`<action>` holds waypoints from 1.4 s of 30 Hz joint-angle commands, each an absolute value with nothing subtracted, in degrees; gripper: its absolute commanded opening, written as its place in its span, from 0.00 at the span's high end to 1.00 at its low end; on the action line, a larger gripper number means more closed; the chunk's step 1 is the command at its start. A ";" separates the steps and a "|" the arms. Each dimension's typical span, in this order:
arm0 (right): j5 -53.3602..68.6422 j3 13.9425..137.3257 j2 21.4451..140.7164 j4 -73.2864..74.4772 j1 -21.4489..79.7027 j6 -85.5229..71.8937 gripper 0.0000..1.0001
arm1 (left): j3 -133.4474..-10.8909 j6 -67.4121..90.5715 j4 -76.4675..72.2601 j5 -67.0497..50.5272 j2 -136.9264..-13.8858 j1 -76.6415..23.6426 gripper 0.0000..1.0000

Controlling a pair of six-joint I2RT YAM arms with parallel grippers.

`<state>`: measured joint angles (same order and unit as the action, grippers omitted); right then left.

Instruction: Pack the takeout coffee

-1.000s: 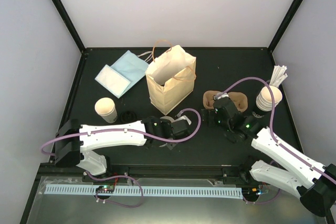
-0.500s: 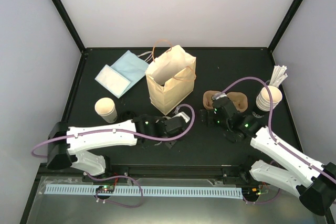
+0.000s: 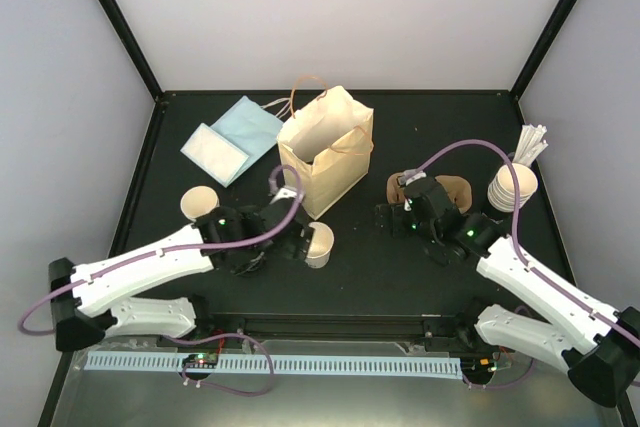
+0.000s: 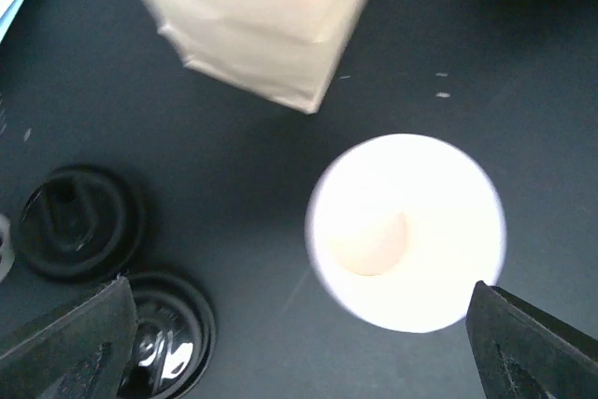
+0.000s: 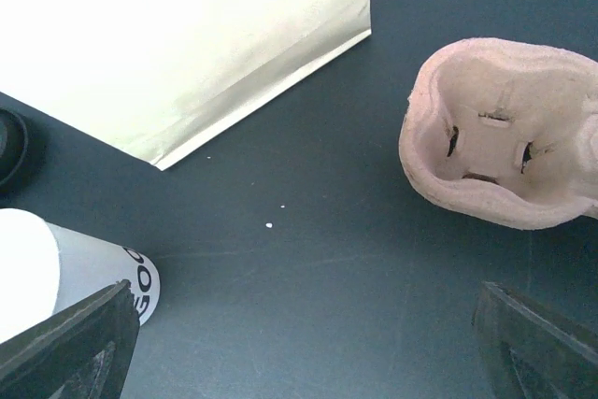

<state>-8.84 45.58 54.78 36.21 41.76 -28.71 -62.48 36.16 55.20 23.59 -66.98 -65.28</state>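
The left pincer (image 4: 299, 306) hung wide open over the desk (image 4: 234, 137) with nothing in its hold. The cup (image 4: 406, 231) stood upright and free, well off centre of its tips. Whether its rim was touching a finger or not I could not tell. That was the nearest danger: a move made off centre could catch the rim with a finger and tip so light a paper cup. A close from there might not bring both fingers onto it. Just beyond the cup, ahead of the tips, stood the bag (image 4: 271, 25), so a shove forward could drive the cup into it or skew it. The two lids (image 4: 79, 221) lay out past the far finger, near enough to be swept along once the pincer was lower. The cup looked lidless, so packing it as it stood would probably be a slip, and too hard a squeeze could crush its wall. The right pincer (image 5: 304, 296) was also spread wide and empty, with the carrier (image 5: 505, 133) ahead of it to one side and the cup off past its other finger. Both arms reaching for the cup at once could collide.
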 commanded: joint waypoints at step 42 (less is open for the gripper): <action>-4.63 47.02 58.42 35.06 41.58 -27.03 0.00 | -37.83 45.98 48.47 17.01 -70.79 -44.40 0.03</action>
<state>-5.17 46.11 58.24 35.97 41.76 -27.33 -37.95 46.83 49.65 15.38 -70.26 -45.28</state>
